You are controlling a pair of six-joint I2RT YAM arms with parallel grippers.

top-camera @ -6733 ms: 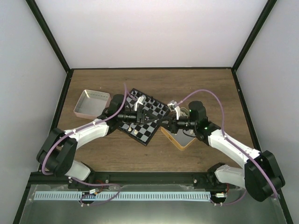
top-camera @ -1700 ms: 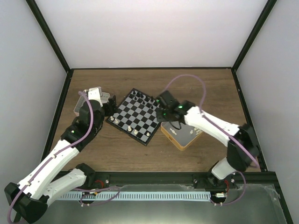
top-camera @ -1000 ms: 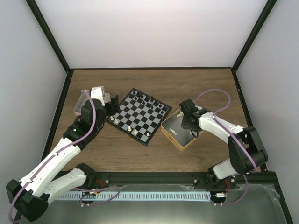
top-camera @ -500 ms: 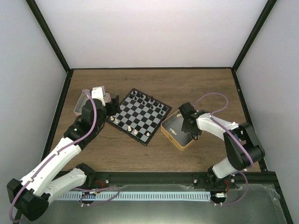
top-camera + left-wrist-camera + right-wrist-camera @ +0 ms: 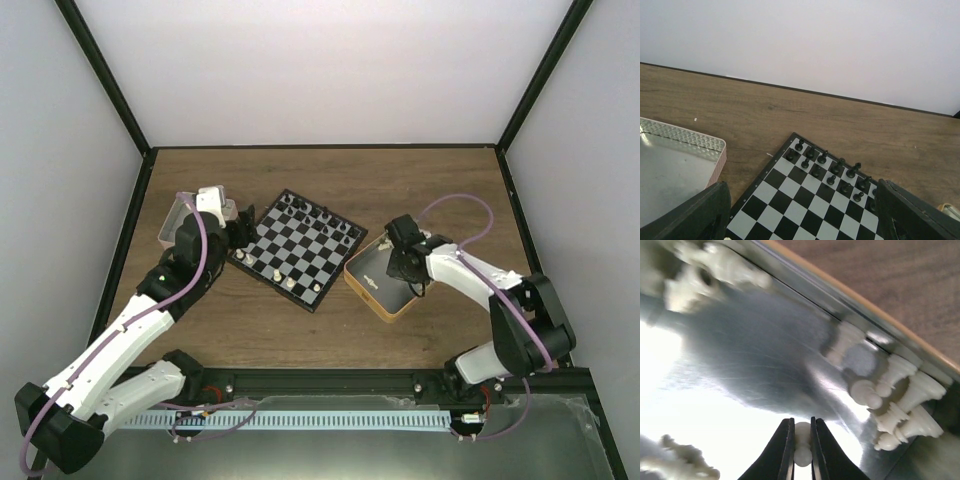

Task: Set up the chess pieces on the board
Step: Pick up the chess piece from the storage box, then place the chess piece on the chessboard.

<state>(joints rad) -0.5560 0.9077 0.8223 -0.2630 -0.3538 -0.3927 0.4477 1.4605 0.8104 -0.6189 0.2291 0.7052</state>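
The right tool [image 5: 801, 429] is clamped on a single cream-white chess piece [image 5: 801, 446]. It is pinched between the two narrow dark fingers, just above the shiny floor of an orange-rimmed tin [image 5: 364, 294]. More of the chess pieces [image 5: 900, 405] lie heaped against the tin's wall, and a few others, blurred, lie further along it. The tin sits close beside the right corner of the board [image 5: 300, 248]. The left tool [image 5: 801, 205] hangs over the board's left side with its fingers wide apart and nothing between them. Black figures [image 5: 827, 167] stand in the rows along the board's far edge. A few cream-white figures [image 5: 283, 280] stand near its closest edge. A silver tray [image 5: 675, 165] lies just left of the board on the wooden tabletop [image 5: 400, 180].
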